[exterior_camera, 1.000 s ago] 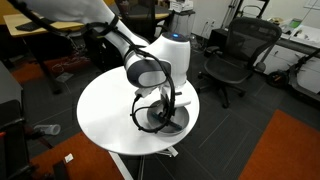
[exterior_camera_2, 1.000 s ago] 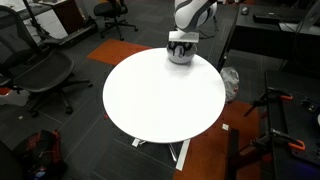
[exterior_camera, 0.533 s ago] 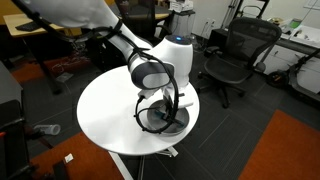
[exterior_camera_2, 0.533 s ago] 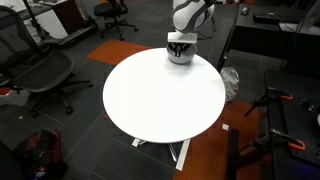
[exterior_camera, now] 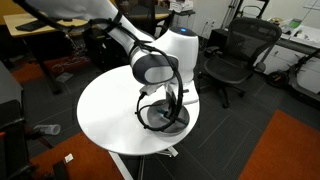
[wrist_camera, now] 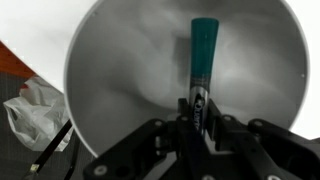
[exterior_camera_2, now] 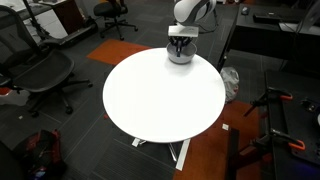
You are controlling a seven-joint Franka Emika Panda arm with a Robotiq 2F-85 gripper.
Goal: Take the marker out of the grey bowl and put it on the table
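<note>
In the wrist view the marker [wrist_camera: 203, 60], dark with a teal end pointing away from me, lies over the inside of the grey bowl [wrist_camera: 110, 70]. My gripper [wrist_camera: 198, 108] is shut on the marker's near, dark end. Both exterior views show the gripper [exterior_camera: 172, 108] [exterior_camera_2: 179, 42] reaching straight down into the grey bowl [exterior_camera: 158, 121] [exterior_camera_2: 181, 57], which stands near the edge of the round white table [exterior_camera: 105, 110] [exterior_camera_2: 160, 100]. The marker's teal end can just be made out in the first of those views.
Black office chairs [exterior_camera: 232, 55] [exterior_camera_2: 35, 70] stand around the table. A crumpled plastic bag [wrist_camera: 30, 105] [exterior_camera_2: 230, 82] lies on the floor beside the table's edge. Wooden desks [exterior_camera: 45, 25] stand further back, and orange carpet [exterior_camera: 285, 150] covers part of the floor.
The fingers have closed onto the marker in the bowl. The wrist has since risen slightly above the bowl.
</note>
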